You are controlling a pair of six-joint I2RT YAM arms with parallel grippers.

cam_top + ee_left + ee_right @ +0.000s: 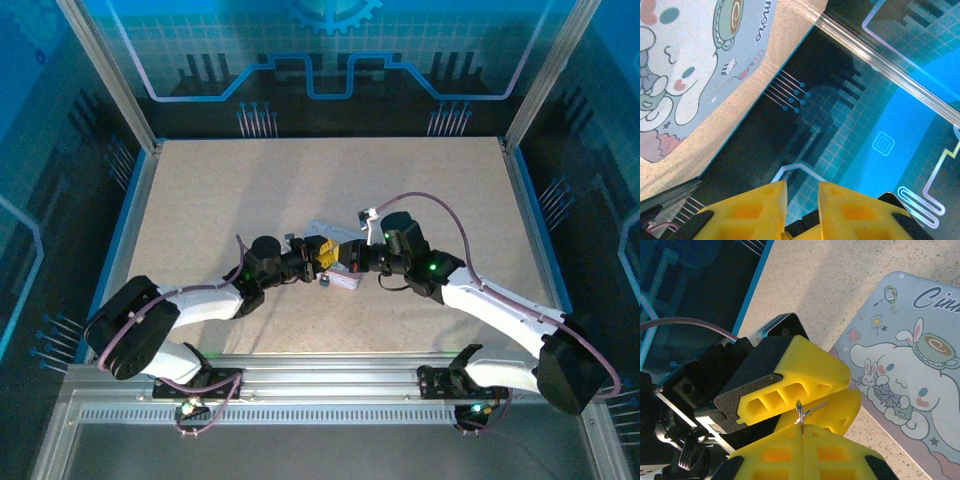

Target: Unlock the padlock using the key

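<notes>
My right gripper is shut on a small metal ring. From the ring the key, a thin metal sliver, points toward the tin. My left gripper faces it, one yellow finger above the key and one below; I cannot tell whether they touch it. In the left wrist view the left gripper shows a narrow gap with nothing between the tips. Both grippers meet at the table's middle. I cannot make out the padlock.
A pastel cartoon-print tin box lies flat on the speckled table, beneath the two grippers. A small pale glint sits under them. Metal frame posts and blue walls enclose the table.
</notes>
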